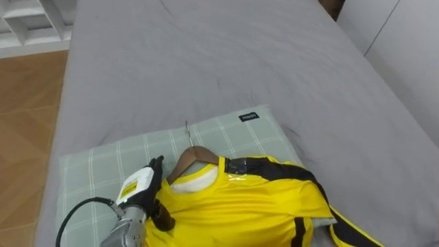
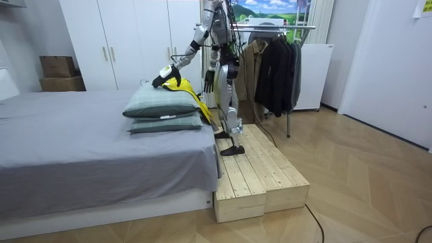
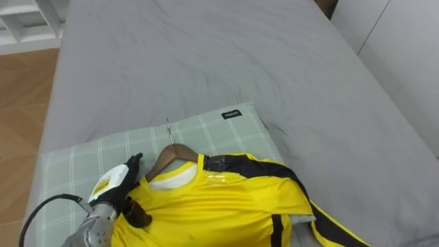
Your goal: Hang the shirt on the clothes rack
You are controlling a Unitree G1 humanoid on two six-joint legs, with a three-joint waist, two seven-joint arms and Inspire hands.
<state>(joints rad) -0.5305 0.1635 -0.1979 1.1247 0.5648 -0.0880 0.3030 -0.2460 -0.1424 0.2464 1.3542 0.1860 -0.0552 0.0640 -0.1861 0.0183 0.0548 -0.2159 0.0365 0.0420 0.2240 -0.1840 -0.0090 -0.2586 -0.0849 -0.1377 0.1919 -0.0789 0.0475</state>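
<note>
A yellow shirt (image 1: pixel 240 206) with black trim lies on a wooden hanger (image 1: pixel 195 156), whose metal hook (image 1: pixel 187 132) points toward the far side of the bed. Both rest on a green checked pillow (image 1: pixel 103 165). My left hand (image 1: pixel 140 199) lies at the shirt's left shoulder, fingers (image 1: pixel 156 168) stretched out beside the collar and thumb on the yellow cloth. In the room view I stand on a wooden platform (image 2: pixel 253 169) at the bed's end, with the left arm reaching over the shirt (image 2: pixel 185 88). My right hand (image 2: pixel 209 79) hangs by my side.
Two stacked pillows (image 2: pixel 158 104) sit on the grey bed (image 1: pixel 206 62). Behind me stands a clothes rack (image 2: pixel 273 64) with several dark garments. White wardrobes (image 2: pixel 128 34) and cardboard boxes (image 2: pixel 57 71) line the far wall. Wooden floor (image 1: pixel 27 123) runs along the bed's left.
</note>
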